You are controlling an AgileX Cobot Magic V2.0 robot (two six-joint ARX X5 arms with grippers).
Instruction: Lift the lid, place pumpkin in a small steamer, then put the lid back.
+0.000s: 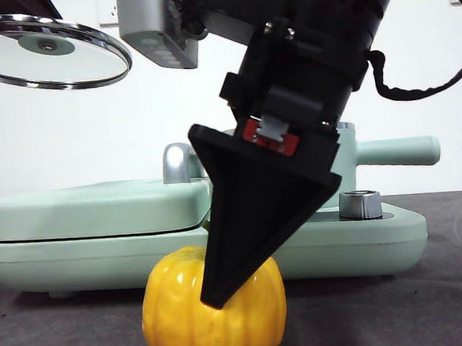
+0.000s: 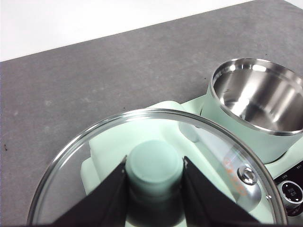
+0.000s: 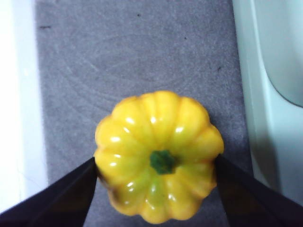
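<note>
Right wrist view has the right gripper (image 3: 156,165) straddling the pumpkin (image 3: 158,153) on the grey table (image 3: 142,56), jaws wide and right against its sides, pumpkin sitting just in front of the flat mint-green base (image 1: 361,243). Left gripper (image 2: 154,182) is clamped on the lid (image 2: 142,142) by its knob, held up in the air near the open small steamer (image 2: 255,104)
</note>
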